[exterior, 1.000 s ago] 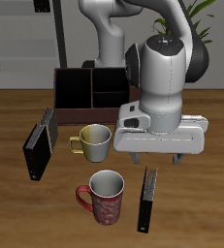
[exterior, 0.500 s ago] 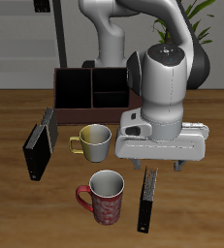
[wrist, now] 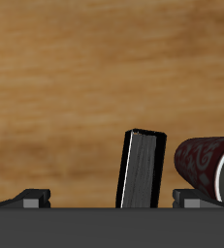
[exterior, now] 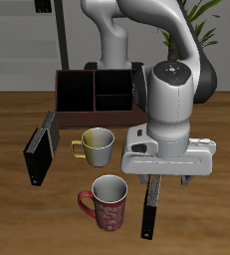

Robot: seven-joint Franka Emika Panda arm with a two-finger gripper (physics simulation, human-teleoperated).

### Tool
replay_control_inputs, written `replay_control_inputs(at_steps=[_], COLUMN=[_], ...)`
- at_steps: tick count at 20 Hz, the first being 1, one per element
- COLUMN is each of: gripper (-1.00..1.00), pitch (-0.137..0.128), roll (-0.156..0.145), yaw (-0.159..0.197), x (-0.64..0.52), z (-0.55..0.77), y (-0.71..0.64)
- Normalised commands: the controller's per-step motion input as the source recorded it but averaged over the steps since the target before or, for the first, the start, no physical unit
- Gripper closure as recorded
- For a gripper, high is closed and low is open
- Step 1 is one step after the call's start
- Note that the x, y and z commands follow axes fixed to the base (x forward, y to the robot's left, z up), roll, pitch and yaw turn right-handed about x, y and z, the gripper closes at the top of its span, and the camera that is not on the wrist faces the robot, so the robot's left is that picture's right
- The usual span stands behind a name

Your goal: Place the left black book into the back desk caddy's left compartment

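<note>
The arm points straight down – gripper (exterior: 168,183) open, fingers (exterior: 187,180) spread over the slim black book (exterior: 151,205) – beside the red mug (exterior: 108,202).

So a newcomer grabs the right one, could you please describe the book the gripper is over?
Start at the red patterned mug near the table's front edge. Standing beside it, under the gripper, is the left black book. It is slim, unlike the thicker black book near the yellow mug.

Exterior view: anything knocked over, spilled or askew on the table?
Nothing stands out. The left black book stands on edge under the open gripper, the thicker black book is upright too, both mugs, red and yellowish, are upright, and the back desk caddy sits square.
</note>
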Motion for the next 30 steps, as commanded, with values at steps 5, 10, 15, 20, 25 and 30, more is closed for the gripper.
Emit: replay_control_inputs(at_steps=[5, 10, 15, 20, 25, 30], gripper=[-1.0, -1.0, -1.0, -1.0, -1.0, -1.0], pitch=[0.015, 0.015, 0.018, 0.019, 0.029, 0.052], roll=[0.005, -0.01, -0.022, -0.007, -0.008, -0.02], yaw=[-0.003, -0.013, -0.006, 0.0, -0.004, -0.015], x=[0.01, -0.03, -0.04, -0.05, -0.02, -0.01], z=[-0.17, -0.14, -0.16, -0.14, -0.23, -0.32], y=[0.01, -0.08, -0.16, -0.02, -0.04, -0.06])
